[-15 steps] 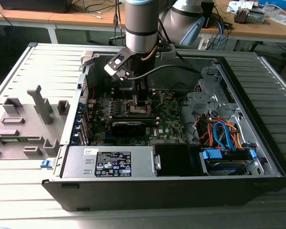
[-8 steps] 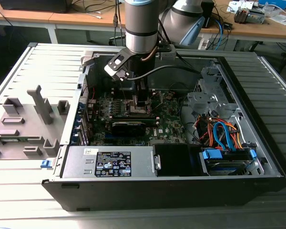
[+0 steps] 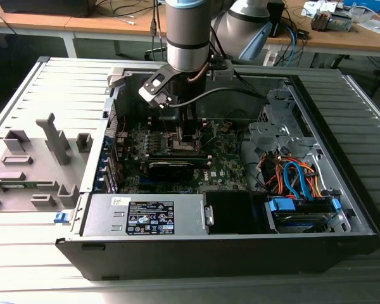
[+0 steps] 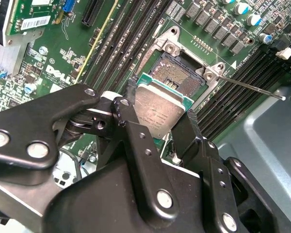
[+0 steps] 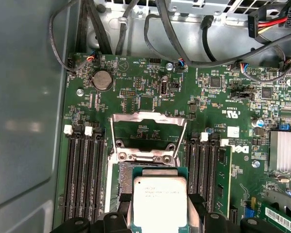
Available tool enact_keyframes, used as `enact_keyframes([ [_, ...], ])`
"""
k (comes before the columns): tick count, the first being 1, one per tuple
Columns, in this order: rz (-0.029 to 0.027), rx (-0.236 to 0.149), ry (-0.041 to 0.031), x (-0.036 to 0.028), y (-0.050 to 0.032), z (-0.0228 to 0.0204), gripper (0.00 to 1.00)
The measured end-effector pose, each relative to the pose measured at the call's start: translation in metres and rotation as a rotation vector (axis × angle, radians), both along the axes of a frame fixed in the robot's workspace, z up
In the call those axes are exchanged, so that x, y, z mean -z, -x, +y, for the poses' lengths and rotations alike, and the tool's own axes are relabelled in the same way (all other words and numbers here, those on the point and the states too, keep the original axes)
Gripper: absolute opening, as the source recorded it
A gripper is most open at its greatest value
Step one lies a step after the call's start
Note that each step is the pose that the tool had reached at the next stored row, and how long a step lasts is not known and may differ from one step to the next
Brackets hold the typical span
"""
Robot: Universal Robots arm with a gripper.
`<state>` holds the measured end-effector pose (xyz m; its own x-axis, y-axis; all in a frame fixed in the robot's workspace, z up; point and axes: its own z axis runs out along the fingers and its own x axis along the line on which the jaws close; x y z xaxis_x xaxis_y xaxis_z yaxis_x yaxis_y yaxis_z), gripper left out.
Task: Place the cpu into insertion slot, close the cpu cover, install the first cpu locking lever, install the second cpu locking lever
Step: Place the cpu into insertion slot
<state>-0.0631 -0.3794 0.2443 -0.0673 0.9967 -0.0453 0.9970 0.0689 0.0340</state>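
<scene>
Jaws pinch the cpu (image 4: 160,109) by opposite edges; gripper (image 4: 156,121) holds it over the insertion slot (image 4: 180,73), contact not discernible. Cpu cover (image 5: 148,116) lies flipped open. Arm (image 3: 187,31) hangs vertical over the motherboard (image 3: 228,158). Chip print too small to read.

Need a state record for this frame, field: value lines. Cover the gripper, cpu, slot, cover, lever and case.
gripper: jaws shut on the cpu
cpu: gripped at two opposite edges, metal top showing, over the insertion slot's edge, not seated
insertion slot: empty, contacts exposed
cpu cover: open, clear of the slot
locking lever: unlatched, sticking out sideways from the slot
computer case: lying flat, side open
</scene>
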Motion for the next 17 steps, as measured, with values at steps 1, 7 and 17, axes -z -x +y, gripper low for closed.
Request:
enact_keyframes([
  [1,0.0000,0.000,0.0000,0.0002,0.0000,0.0000,0.54],
  [7,0.0000,0.000,0.0000,0.0015,0.0000,0.0000,0.54],
  [17,0.0000,0.000,0.0002,0.0033,0.0000,0.0000,0.54],
])
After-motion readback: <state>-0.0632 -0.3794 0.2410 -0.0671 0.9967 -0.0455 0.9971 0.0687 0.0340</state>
